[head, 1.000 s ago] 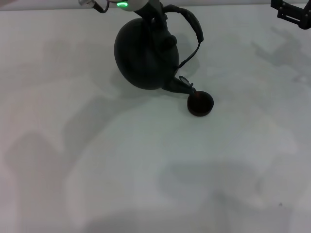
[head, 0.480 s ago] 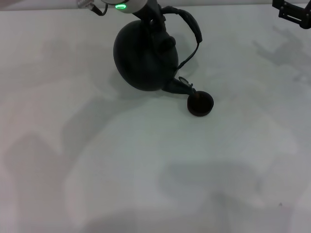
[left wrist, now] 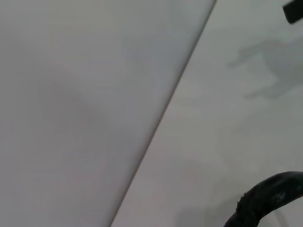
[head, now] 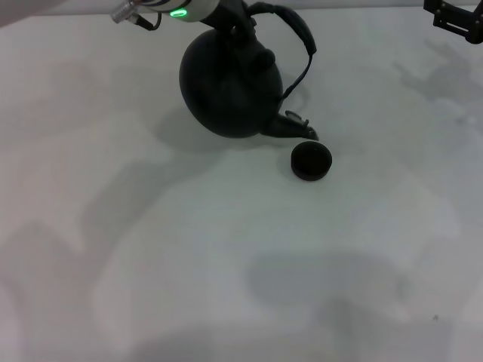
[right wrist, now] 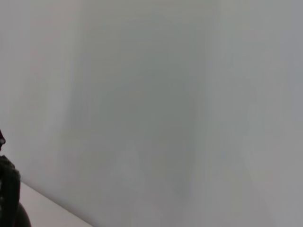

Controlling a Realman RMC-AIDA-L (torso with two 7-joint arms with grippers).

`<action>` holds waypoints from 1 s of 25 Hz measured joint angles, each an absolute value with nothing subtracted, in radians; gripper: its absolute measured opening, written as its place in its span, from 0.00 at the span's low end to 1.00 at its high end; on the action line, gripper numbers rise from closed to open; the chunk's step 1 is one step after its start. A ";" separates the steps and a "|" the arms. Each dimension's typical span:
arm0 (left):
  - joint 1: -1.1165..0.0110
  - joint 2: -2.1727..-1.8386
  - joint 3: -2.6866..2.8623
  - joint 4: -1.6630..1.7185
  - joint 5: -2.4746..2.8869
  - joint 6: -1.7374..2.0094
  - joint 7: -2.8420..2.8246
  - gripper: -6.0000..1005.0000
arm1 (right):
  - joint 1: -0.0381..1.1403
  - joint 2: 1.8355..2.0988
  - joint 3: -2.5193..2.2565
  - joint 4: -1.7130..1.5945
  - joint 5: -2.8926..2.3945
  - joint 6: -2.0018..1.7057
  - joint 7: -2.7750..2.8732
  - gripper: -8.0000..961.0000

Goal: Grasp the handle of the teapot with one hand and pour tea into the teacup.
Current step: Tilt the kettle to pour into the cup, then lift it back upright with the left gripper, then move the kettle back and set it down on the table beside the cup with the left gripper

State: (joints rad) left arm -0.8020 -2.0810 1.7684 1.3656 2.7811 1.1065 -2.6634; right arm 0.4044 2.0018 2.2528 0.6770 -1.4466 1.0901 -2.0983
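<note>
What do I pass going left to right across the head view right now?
Left gripper on the handle → teapot → teacup → right gripper, parked at the far right edge.

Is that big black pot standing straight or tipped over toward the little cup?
Tipped. The teapot leans spout-down toward the teacup, with its handle slanted sideways.

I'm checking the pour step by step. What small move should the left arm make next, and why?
Probably tilt the teapot back up. Its spout sits just beside the teacup, not over it, so pouring looks finished. The left gripper holds the handle; the right gripper stays parked far right.
</note>
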 joint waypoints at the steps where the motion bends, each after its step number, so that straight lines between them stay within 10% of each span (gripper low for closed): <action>1: -0.794 -2.081 1.768 1.374 2.781 1.103 -2.667 0.15 | 0.405 2.002 2.252 0.677 -1.447 1.088 -2.098 0.88; 25: -0.302 -2.076 1.725 1.570 2.595 0.606 -2.682 0.14 | 0.422 2.001 2.250 0.675 -1.457 1.073 -2.091 0.88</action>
State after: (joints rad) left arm -0.3024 -2.0759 1.7254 1.5699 2.5947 0.6064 -2.6821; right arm 0.4222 2.0008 2.2497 0.6749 -1.4575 1.0734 -2.0906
